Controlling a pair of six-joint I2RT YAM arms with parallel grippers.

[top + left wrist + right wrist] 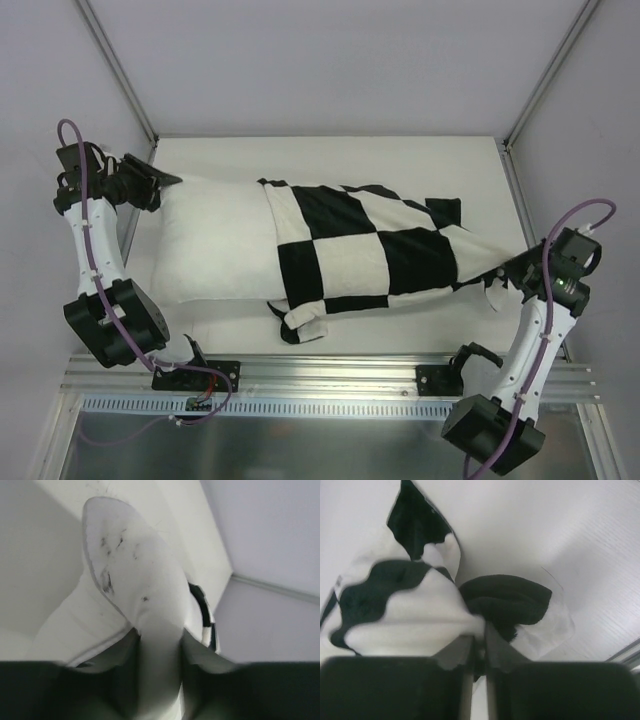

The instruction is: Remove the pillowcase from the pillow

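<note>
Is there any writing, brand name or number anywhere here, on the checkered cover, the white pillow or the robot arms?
None can be read.
The pillowcase shows only black and white squares.
The pillow bears a few dark specks: marks, not letters.
The left arm, the right arm and the rail show no legible label; any print there is too small to tell.

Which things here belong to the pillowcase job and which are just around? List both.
Job: pillowcase, covering only part of the pillow; pillow, one end bare; left fingers around the pillow's corner; right fingers shut on the pillowcase's end.
Just there: table; metal rail at the near edge.
</note>
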